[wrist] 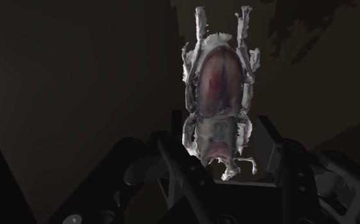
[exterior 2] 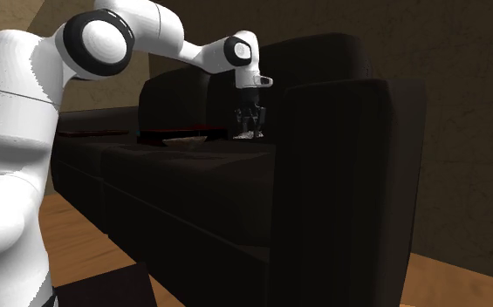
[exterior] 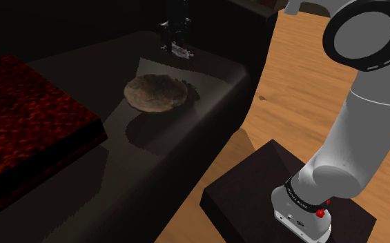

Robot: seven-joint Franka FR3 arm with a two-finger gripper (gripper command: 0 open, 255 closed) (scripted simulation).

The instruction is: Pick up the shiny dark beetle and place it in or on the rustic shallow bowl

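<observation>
We find the black two-finger claw (wrist: 218,137) open around the glossy dark-shelled, pale-legged beetle (wrist: 218,83), at the dark sofa seat (exterior: 179,138), near the rough brown shallow bowl (exterior: 155,93).

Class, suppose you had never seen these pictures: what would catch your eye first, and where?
The shiny beetle with its pale edges stands out against the dark sofa, right at the tip of the gripper. Next come the white arm reaching over the sofa and the brown bowl lying on it.
</observation>
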